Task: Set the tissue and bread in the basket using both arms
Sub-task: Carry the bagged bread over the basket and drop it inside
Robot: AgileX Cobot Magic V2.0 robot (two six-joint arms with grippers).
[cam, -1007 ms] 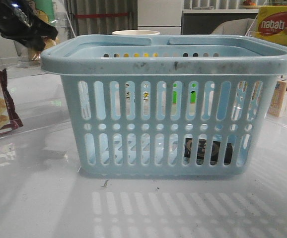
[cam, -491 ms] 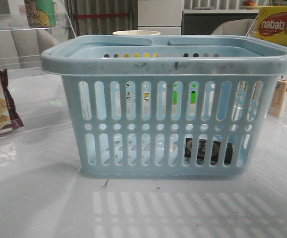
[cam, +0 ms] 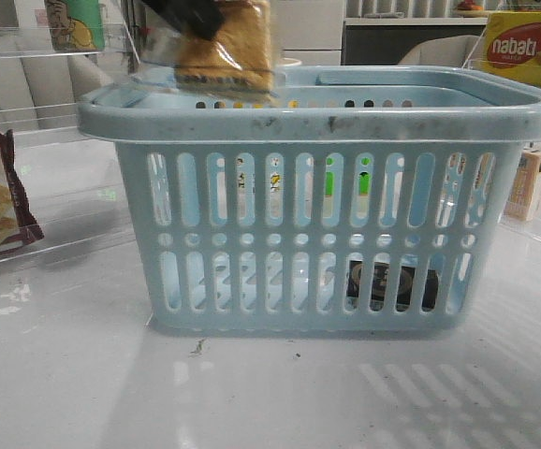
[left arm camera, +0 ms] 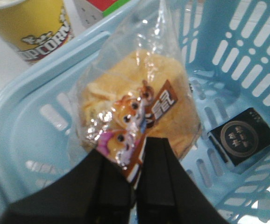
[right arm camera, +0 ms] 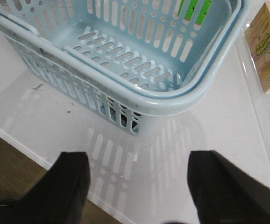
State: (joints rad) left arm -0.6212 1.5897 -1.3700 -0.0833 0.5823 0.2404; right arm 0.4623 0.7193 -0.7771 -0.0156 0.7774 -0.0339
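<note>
Left gripper (left arm camera: pixel 137 175) raised above the basket (cam: pixel 322 122), jaws clamped together on the bread (left arm camera: pixel 139 112) bag's label end; right gripper (right arm camera: pixel 137 179) well above the table (right arm camera: pixel 181 140), jaws spread wide, holding nothing.

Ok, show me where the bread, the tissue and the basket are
bread (left arm camera: pixel 139 112): left wrist view, middle of the bag.
tissue (left arm camera: pixel 242 139): left wrist view, its black face.
basket (cam: pixel 345 122): front view, near rim.

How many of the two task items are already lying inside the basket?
1. The tissue lies on the basket floor; the bread hangs over the opening, gripped by the left gripper.
</note>
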